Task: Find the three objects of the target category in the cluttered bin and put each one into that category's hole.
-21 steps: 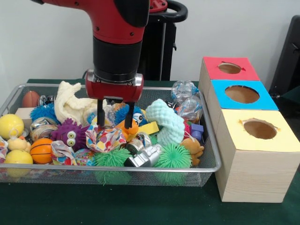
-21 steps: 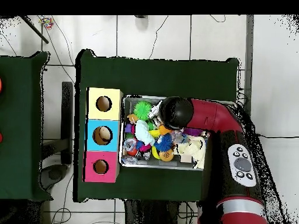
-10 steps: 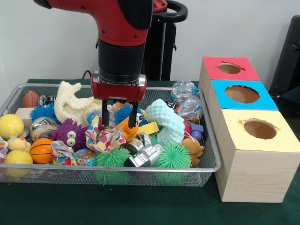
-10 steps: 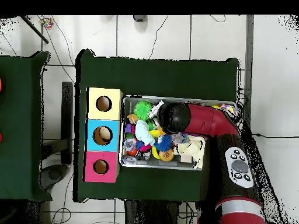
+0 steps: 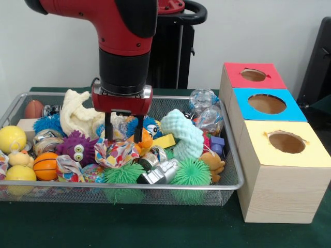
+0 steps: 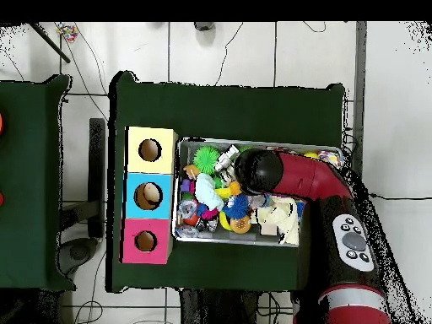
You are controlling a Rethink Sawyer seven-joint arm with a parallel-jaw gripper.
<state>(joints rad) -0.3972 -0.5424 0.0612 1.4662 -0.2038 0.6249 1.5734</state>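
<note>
Wire-mesh bin point(image 5: 235, 155), rectangular, heaped with toys. Left to right in the front view:

- Smooth yellow balls, two: point(image 5: 11, 138) and point(image 5: 19, 173).
- Orange mini basketball point(image 5: 45, 165), one.
- Purple fuzzy creature with googly eyes point(image 5: 77, 147), one.
- Cream crumpled plush point(image 5: 77, 113), one.
- Red-and-black claw point(image 5: 123, 133), one: fingers parted, nothing held, tips just above a confetti-print fabric bundle point(image 5: 116, 153).
- Green spiky rubber balls, two: point(image 5: 123, 175) and point(image 5: 192, 172).
- Mint knobbly foam piece point(image 5: 183, 134), one.
- Clear crinkled plastic balls, two: point(image 5: 202, 99) and point(image 5: 210, 119).
- Wooden boxes with round holes, three, at 3 o'clock of the bin: red-topped point(image 5: 253, 76), blue-topped point(image 5: 267, 104), yellow-topped point(image 5: 286, 142).

Target category not identifiable; candidates lie in the bin.

Risk, judged: crowded neighbours may get pinched together, or a soft toy may slip out during lifting.
</note>
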